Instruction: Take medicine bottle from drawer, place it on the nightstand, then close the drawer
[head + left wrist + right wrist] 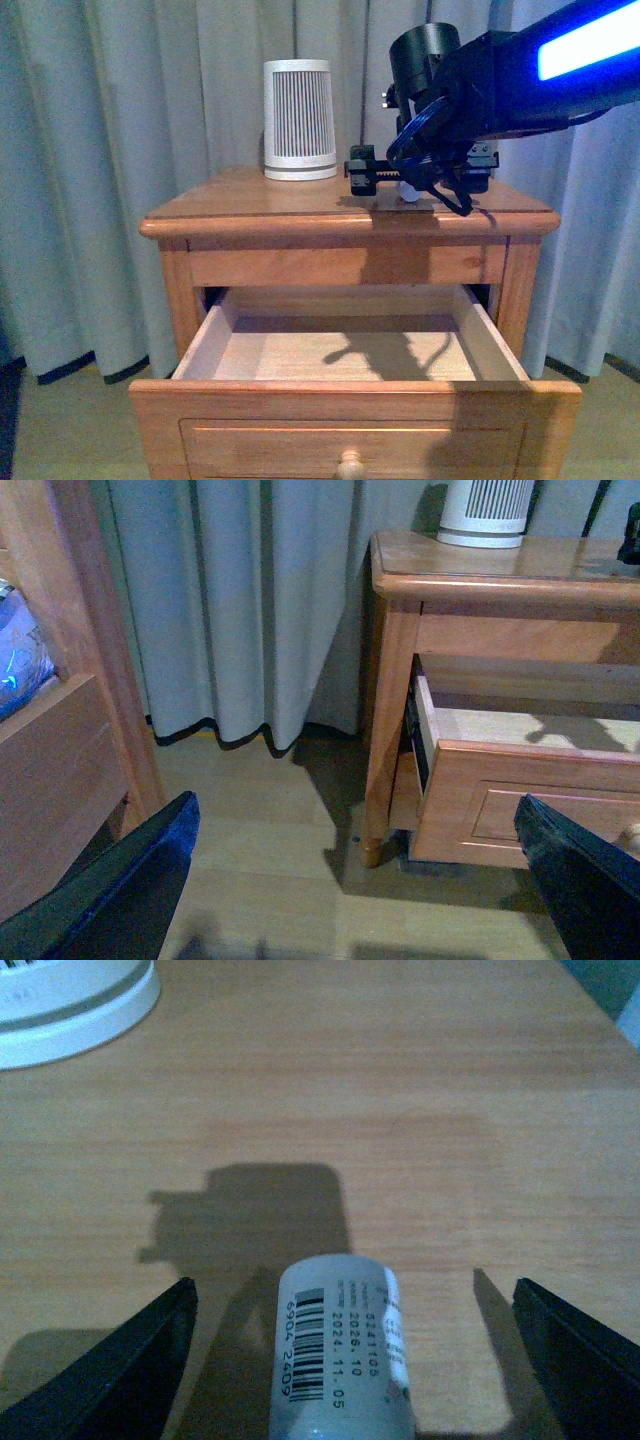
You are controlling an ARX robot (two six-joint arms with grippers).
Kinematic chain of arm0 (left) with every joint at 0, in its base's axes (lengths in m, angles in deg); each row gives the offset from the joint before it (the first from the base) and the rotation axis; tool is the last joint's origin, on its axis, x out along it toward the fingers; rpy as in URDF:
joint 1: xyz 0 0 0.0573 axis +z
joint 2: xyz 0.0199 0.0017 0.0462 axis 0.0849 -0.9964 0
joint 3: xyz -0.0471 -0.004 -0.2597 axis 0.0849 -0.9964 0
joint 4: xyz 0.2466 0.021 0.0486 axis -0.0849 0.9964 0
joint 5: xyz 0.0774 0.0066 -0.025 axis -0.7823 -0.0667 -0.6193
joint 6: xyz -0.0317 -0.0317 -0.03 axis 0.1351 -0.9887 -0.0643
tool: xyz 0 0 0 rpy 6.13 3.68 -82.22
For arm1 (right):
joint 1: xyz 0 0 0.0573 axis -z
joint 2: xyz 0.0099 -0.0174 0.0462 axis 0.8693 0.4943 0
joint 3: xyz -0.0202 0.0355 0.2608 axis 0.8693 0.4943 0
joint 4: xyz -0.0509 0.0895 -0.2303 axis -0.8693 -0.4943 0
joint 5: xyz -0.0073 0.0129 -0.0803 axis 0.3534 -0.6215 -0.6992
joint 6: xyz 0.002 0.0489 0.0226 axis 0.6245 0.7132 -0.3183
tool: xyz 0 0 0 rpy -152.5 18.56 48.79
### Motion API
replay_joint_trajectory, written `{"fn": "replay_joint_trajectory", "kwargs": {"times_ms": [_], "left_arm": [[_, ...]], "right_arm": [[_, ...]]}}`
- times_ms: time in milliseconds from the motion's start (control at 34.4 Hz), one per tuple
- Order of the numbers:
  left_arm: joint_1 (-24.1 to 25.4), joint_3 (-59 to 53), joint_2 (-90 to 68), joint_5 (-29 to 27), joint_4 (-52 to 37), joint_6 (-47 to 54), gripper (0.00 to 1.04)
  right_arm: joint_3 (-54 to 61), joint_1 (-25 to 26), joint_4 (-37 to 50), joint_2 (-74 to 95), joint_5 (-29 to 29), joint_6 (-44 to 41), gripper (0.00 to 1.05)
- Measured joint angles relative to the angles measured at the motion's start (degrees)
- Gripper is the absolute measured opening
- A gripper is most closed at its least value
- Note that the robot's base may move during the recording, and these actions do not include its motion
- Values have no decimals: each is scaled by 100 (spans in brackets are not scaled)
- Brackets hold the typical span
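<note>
Right pincer (352, 1285) spread wide over the nightstand (250, 205) surface, gripping nothing. Medicine bottle (340, 1350) sited on that surface between the two fingers, clear gap on either side, touching neither. Long axis in line with the pincer's reach in the right wrist view; upright or lying not resolved. Judged: placing done; retreat straight back along that axis needed to avoid knocking the bottle. Drawer (355, 410) standing well out, not yet closed, knob (350, 466) facing the robot. Left pincer (355, 805) also wide open, empty, held back in front of the nightstand, off to its left, above the height of its top; judged nearer the drawer front. Counted: one bottle, one open drawer, one knob, one ribbed cylinder (298, 120), two pincers.
</note>
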Motion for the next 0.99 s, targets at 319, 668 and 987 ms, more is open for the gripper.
{"fn": "replay_joint_trajectory", "kwargs": {"times_ms": [319,668,987], "left_arm": [[0,0,0,0,0,0,98],[0,0,0,2,0,0,98],[0,0,0,2,0,0,98]], "right_arm": [[732,4,1043,-1082,-63,-348,98],[5097,173,2149,-4577,-101,282,98],[9033,-282,1578,-7925,-348,1045,98]]}}
